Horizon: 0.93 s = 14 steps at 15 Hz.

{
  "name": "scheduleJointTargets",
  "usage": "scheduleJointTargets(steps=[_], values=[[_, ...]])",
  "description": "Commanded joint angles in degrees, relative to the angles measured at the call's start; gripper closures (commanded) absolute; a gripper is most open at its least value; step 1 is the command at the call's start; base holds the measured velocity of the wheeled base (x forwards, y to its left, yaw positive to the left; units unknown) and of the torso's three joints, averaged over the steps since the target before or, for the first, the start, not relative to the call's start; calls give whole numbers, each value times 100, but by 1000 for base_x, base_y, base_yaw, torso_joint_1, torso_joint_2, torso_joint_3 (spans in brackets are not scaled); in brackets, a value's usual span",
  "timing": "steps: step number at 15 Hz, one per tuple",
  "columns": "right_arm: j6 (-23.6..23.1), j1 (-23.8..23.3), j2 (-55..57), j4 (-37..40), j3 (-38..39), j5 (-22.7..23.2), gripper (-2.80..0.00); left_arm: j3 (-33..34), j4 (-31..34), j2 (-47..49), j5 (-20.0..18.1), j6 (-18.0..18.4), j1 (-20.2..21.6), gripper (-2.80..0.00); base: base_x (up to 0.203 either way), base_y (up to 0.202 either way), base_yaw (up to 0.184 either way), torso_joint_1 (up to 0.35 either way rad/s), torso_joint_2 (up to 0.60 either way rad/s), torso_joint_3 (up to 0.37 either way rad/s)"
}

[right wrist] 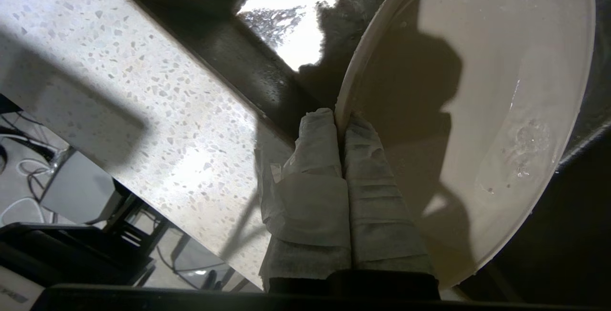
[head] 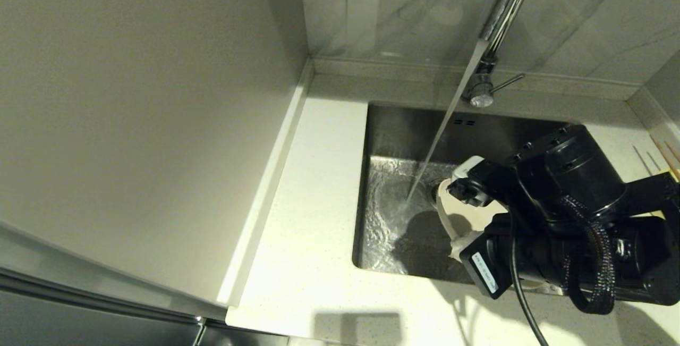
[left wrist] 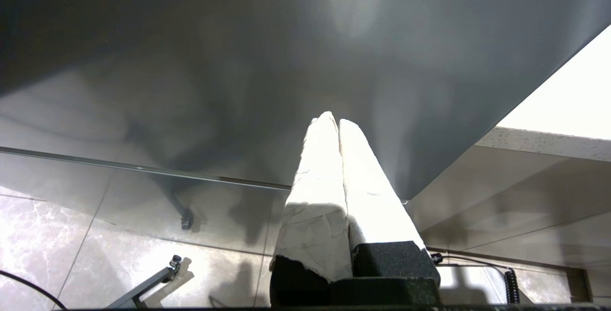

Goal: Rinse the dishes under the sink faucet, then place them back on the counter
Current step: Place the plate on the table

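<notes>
The right gripper (right wrist: 340, 122) is pinched tight on the plate (right wrist: 477, 110), one finger on each side of its rim. The plate stands tilted over the sink (head: 393, 138), just beside the water (head: 441, 133) pouring from the faucet (head: 502, 22). The left gripper (left wrist: 334, 121) is parked low by a cabinet (fingers pressed together, holding nothing).
</notes>
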Motion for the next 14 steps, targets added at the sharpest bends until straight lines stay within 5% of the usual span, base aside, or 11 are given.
scheduleJointTargets(steps=[1,7,14], values=[[-93,-18,-279,25,44,-76,0,0,-4,-9,3,-3,0,0,0,0,0,0,0,0],[-1051,-605,-1252,38,829,-205,0,0,-4,-9,3,-3,0,0,0,0,0,0,0,0],[-1100,-1547,-1889,44,1934,-663,0,0,-4,-9,3,-3,0,0,0,0,0,0,0,0]])
